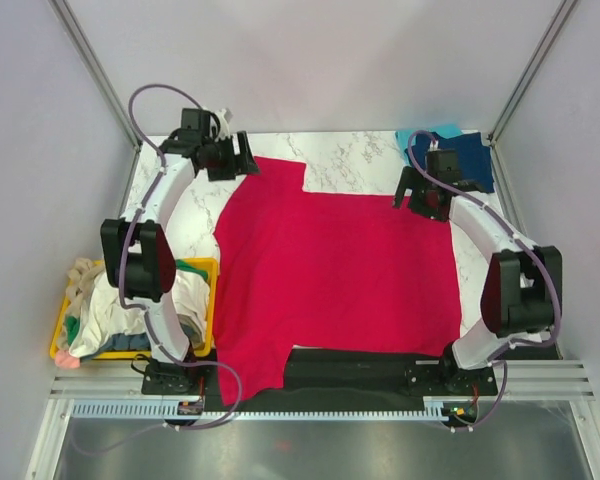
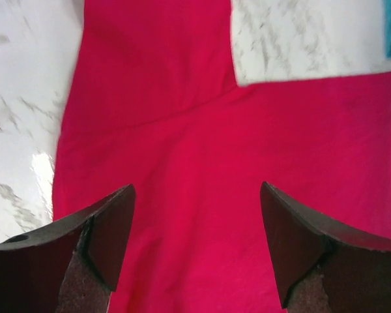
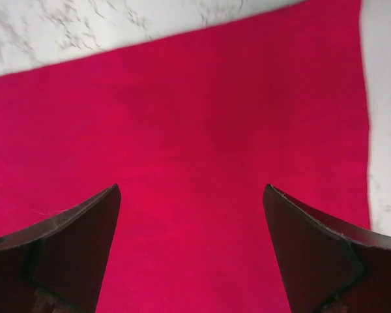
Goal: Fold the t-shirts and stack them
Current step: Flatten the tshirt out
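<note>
Red t-shirt (image 1: 340, 280): spread flat across the middle of the white marble worktop (image 1: 360, 160), between the two arms.
Long axis: the neck-to-hem line runs left to right. The straight hem is the right edge and the shoulder end is on the left. The collar itself cannot be made out.
Sleeves: both sit at the left end, one pointing to the far edge of the worktop and the other to the near edge.
Left gripper (image 2: 197, 188): over the red t-shirt's far sleeve, where the sleeve meets the body. The jaws stand wide apart with only flat cloth showing between them.
Right gripper (image 3: 191, 188): over the red t-shirt's far right corner, by the hem. The jaws are spread wide and clamp nothing.
Teal t-shirt (image 1: 425, 135): beyond the red t-shirt's far right corner, lying folded.
Navy t-shirt (image 1: 475, 160): touching the teal one, farther right of the red t-shirt.
Yellow bin (image 1: 214, 300): just beside the red t-shirt's left edge, heaped with cream and green clothes.
</note>
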Tool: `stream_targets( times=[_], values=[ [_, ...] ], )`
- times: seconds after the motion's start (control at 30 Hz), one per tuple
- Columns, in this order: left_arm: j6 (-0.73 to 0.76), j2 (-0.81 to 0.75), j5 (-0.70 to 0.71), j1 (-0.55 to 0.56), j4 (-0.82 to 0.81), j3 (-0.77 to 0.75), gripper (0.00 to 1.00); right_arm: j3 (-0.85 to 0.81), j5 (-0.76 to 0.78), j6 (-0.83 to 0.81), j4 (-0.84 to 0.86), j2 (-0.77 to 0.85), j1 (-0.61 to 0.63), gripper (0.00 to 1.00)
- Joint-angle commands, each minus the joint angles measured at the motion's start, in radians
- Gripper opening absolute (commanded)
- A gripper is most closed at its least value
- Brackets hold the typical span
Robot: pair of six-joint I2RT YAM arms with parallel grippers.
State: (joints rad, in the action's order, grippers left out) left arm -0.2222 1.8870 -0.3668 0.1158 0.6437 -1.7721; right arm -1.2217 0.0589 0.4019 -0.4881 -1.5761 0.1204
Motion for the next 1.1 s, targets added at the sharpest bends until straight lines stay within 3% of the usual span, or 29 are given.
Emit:
stream_targets(
  times=[0.0, 0.23, 0.5, 0.7, 0.9, 0.97, 1.07],
  values=[
    [-0.103, 0.035, 0.057, 0.035, -0.035, 0.109, 0.84, 0.018, -0.145, 0.055, 0.077, -0.087, -0.037, 0.98],
    [-0.163, 0.098, 0.082, 0.051, -0.078, 0.209, 0.83, -0.045, -0.179, 0.08, 0.103, -0.281, -0.082, 0.98],
    [-0.193, 0.23, 0.043, 0.073, -0.093, 0.171, 0.8, -0.16, -0.176, 0.072, 0.097, -0.49, -0.183, 0.98],
    [-0.235, 0.303, 0.02, 0.136, -0.093, 0.085, 0.79, -0.18, -0.128, 0.081, 0.094, -0.498, -0.269, 0.98],
    [-0.253, 0.398, -0.004, 0.185, -0.041, -0.134, 0.79, -0.208, -0.178, 0.086, 0.105, -0.484, -0.309, 0.98],
    [-0.238, 0.403, 0.037, 0.196, 0.011, -0.216, 0.78, -0.217, -0.232, 0.084, 0.112, -0.473, -0.309, 0.98],
    [-0.192, 0.312, 0.164, 0.223, 0.057, -0.208, 0.78, -0.21, -0.29, 0.068, 0.115, -0.426, -0.306, 0.98]
  ],
)
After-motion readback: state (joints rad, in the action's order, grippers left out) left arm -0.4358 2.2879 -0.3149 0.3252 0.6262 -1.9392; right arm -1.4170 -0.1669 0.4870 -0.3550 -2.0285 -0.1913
